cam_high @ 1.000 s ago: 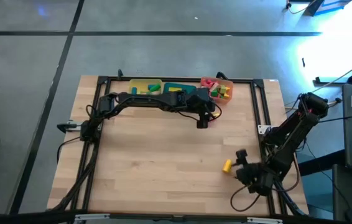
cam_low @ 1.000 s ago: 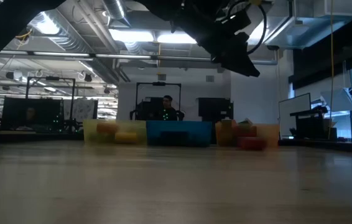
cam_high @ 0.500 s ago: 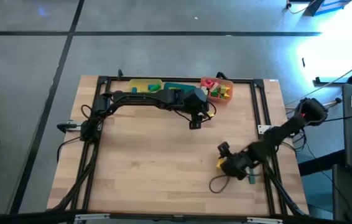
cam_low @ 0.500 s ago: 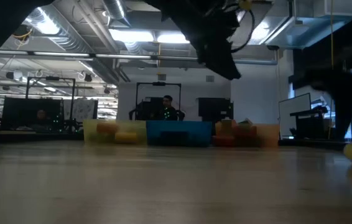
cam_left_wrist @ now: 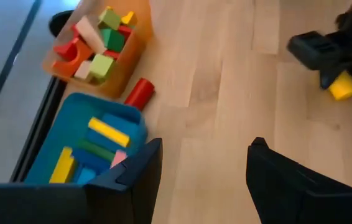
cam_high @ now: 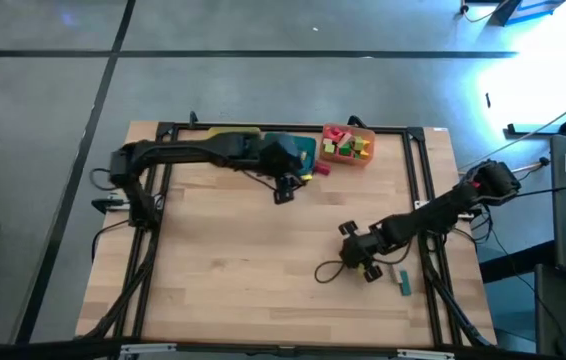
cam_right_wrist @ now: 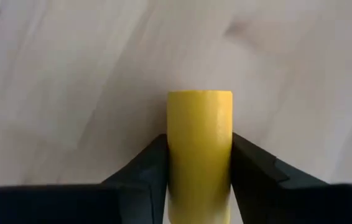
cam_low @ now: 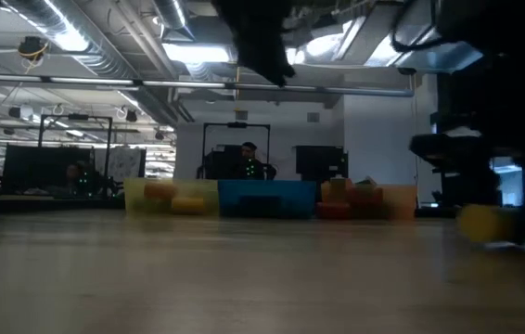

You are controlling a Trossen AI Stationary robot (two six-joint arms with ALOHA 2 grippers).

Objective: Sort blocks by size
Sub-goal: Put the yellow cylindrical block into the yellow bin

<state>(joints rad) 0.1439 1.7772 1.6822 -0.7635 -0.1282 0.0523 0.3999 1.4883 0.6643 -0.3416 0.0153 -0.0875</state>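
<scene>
Most blocks already sit in your far trays [cam_high: 263, 145]; the right gripper [cam_high: 363, 262] jaws clench a yellow cylinder [cam_right_wrist: 199, 149], the left gripper [cam_left_wrist: 204, 174] jaws gape, and a red cylinder [cam_left_wrist: 140, 93] remains on the table [cam_high: 233, 260].

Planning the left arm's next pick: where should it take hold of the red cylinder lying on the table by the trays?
Grip the red cylinder across its round sides at mid-length, coming from above. It lies flat on the wood just outside the orange tray and teal tray, so turn the open left pincer across its axis, clear of both walls.
</scene>
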